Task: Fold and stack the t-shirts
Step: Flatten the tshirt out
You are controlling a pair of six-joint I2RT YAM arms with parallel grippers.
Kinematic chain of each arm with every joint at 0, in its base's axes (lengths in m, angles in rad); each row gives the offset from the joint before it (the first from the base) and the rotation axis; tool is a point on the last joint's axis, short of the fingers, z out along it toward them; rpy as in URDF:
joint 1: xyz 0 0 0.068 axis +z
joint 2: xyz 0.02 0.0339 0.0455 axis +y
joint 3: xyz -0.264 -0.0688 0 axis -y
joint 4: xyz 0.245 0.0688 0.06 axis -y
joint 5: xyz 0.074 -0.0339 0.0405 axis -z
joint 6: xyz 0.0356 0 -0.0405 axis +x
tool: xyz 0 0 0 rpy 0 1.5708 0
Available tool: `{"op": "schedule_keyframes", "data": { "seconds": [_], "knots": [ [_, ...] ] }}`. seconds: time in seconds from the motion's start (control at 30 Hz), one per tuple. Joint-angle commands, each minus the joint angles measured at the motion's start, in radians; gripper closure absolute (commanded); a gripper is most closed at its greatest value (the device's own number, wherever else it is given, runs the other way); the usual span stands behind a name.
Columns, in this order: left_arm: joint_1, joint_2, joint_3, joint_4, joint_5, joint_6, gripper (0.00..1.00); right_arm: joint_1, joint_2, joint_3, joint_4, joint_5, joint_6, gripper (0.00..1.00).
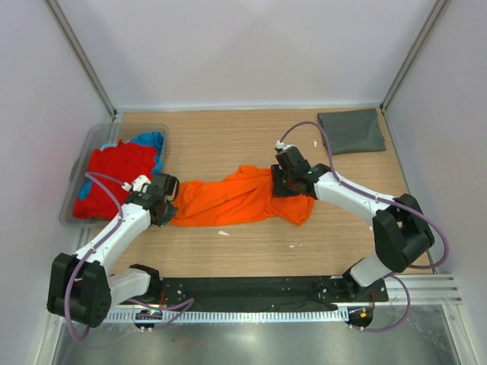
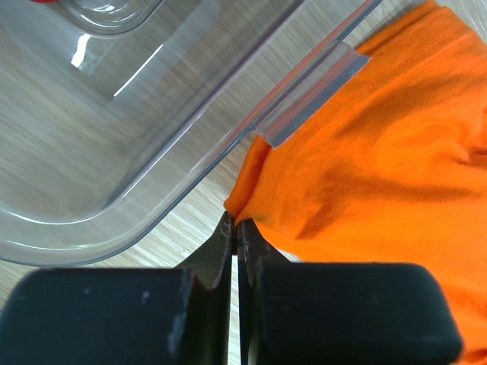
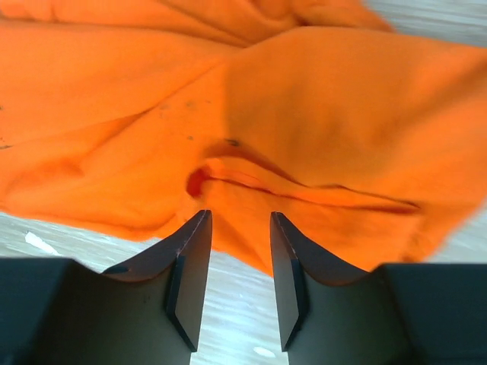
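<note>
Spreading the orange t-shirt [image 1: 228, 199] flat on the desk [image 1: 251, 251] seems the step in hand. The left end effector [image 2: 237, 224], pressed together, pinches its 9 o'clock corner. The right end effector [image 3: 240, 220] hovers spread over the crumpled 3 o'clock end and next needs a grip there. Farther, a red t-shirt [image 1: 114, 175] and blue t-shirt [image 1: 152, 141] sit in the tub [image 1: 99, 131] at 10 o'clock; a grey t-shirt [image 1: 351, 131] lies folded at 1 o'clock.

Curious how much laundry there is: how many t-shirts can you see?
4: an orange one spread mid-table, a dark grey one folded at the far right, a red one and a blue one in the clear tub; more may lie hidden underneath.
</note>
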Motion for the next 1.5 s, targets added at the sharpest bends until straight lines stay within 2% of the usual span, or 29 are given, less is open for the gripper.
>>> {"op": "schedule_keyframes", "data": {
  "seconds": [0.0, 0.1, 0.33, 0.43, 0.6, 1.0, 1.47],
  "knots": [
    [-0.001, 0.001, 0.014, 0.026, -0.037, 0.019, 1.00, -0.040, -0.129, 0.054, -0.120, 0.100, 0.031, 0.58],
    [0.000, -0.001, 0.014, 0.028, -0.037, 0.019, 1.00, -0.156, -0.152, 0.005, -0.145, 0.056, 0.015, 0.64],
    [-0.001, 0.004, 0.022, 0.026, -0.032, 0.017, 1.00, -0.236, -0.137, -0.063, -0.084, -0.070, -0.038, 0.65],
    [0.000, 0.002, 0.025, 0.026, -0.035, 0.019, 1.00, -0.247, -0.098, -0.078, -0.056, -0.112, -0.044, 0.65],
    [0.000, 0.001, 0.031, 0.019, -0.040, 0.020, 1.00, -0.258, -0.060, -0.083, -0.058, -0.043, -0.055, 0.65],
    [-0.001, 0.019, 0.041, 0.022, -0.040, 0.020, 1.00, -0.284, -0.055, -0.094, -0.056, -0.043, -0.072, 0.68],
    [0.000, 0.030, 0.041, 0.023, -0.046, 0.022, 1.00, -0.313, -0.037, -0.126, 0.005, -0.129, -0.077, 0.74]
  ]
}}
